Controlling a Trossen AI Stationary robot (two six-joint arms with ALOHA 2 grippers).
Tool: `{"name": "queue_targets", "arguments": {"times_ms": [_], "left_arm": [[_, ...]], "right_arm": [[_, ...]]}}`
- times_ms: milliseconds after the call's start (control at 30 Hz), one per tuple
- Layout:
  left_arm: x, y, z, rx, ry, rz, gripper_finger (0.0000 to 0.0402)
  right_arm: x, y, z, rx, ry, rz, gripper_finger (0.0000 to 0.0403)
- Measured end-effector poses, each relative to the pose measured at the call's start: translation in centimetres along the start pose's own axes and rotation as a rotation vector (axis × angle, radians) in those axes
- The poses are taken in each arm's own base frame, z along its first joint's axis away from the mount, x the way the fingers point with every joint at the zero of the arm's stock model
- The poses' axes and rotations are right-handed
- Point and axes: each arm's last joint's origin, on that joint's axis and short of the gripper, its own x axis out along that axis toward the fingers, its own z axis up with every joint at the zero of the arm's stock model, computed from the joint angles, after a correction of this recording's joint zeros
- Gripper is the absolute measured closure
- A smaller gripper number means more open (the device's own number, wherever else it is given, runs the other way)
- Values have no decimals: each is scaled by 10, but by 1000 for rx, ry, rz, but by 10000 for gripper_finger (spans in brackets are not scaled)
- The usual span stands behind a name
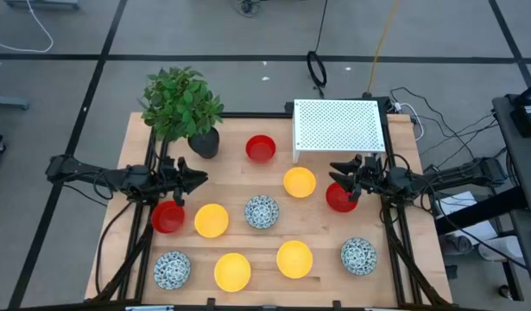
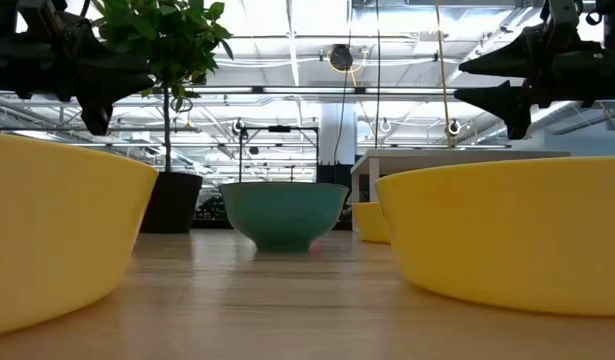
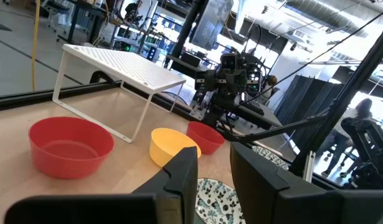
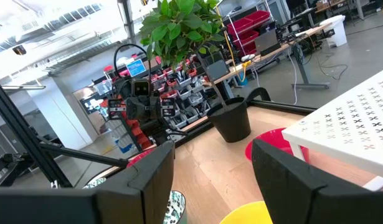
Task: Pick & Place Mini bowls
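Ten mini bowls stand upright on the wooden table. In the high view these are red bowls [image 1: 260,149] [image 1: 340,198] [image 1: 167,217], yellow bowls [image 1: 300,182] [image 1: 211,220] [image 1: 232,271] [image 1: 293,259] and speckled bowls [image 1: 262,212] [image 1: 172,269] [image 1: 358,256]. My left gripper [image 1: 193,179] [image 3: 213,163] hovers open above the table's left part, just beyond the left red bowl. My right gripper [image 1: 338,169] [image 4: 213,155] hovers open over the right part, beside the right red bowl and the yellow bowl. Both are raised in the low view: left gripper [image 2: 87,75], right gripper [image 2: 507,85].
A white perforated rack [image 1: 338,128] stands at the far right of the table. A dark pot with a leafy plant [image 1: 183,108] stands at the far left. Two yellow bowls [image 2: 47,230] [image 2: 507,235] fill the low view's foreground. Bare wood lies between the bowls' rows.
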Motion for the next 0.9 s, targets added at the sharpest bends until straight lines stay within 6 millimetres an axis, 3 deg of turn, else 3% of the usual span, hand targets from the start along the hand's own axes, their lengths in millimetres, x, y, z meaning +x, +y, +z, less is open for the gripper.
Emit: {"name": "queue_targets", "arguments": {"times_ms": [900], "left_arm": [[0, 0, 0, 0, 0, 0, 304]], "right_arm": [[-2, 7, 18, 125, -177, 82, 202]]}}
